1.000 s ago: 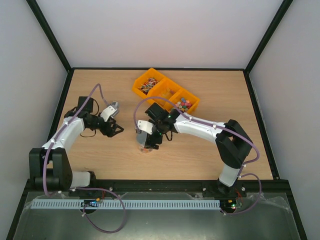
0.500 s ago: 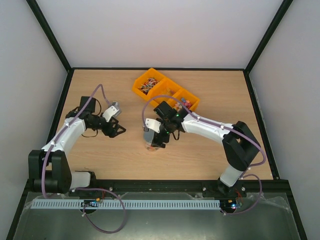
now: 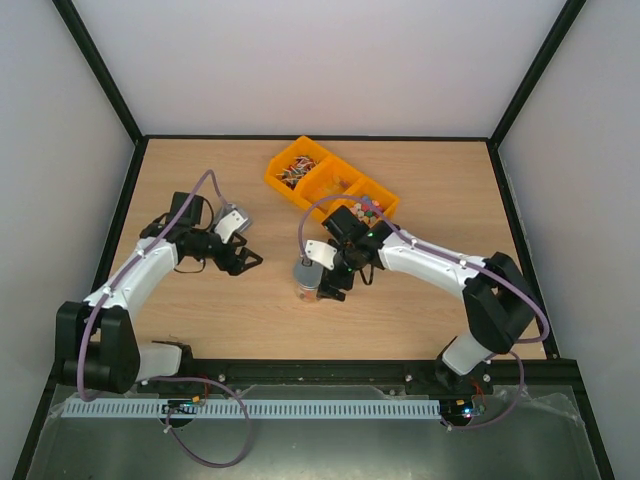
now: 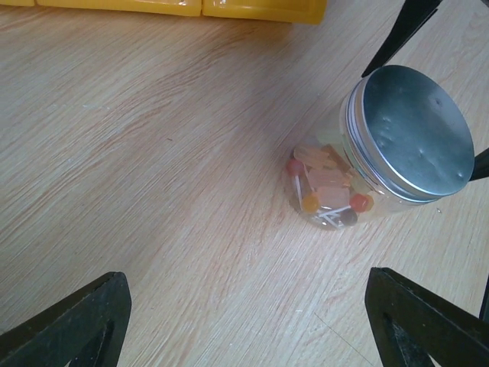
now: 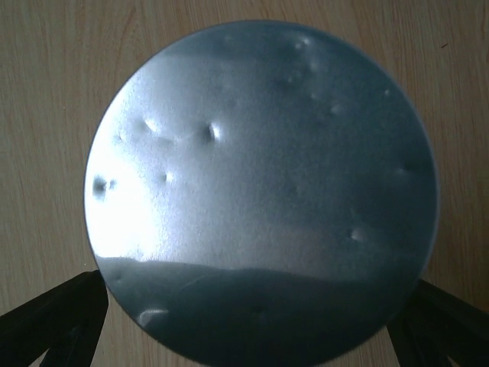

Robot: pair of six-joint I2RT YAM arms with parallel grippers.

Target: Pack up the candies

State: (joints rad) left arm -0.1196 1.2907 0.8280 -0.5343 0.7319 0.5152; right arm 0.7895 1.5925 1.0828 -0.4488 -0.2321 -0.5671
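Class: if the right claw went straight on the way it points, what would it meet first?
Most likely the metal lid, directly below the right claw; the gap is unclear.

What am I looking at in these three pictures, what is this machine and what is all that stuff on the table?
These are two robot arms bolted to a wooden table. One picture looks down from above; the other two come from a small camera on each arm's wrist. On the table stand a yellow tray with three compartments of candies and a clear jar with a silver lid, with some candies inside. The left gripper, the arm's two-finger pincer, is open and empty, facing the jar. The right gripper hangs right over the lid, its fingers on either side of it; whether they squeeze the lid, I cannot tell.
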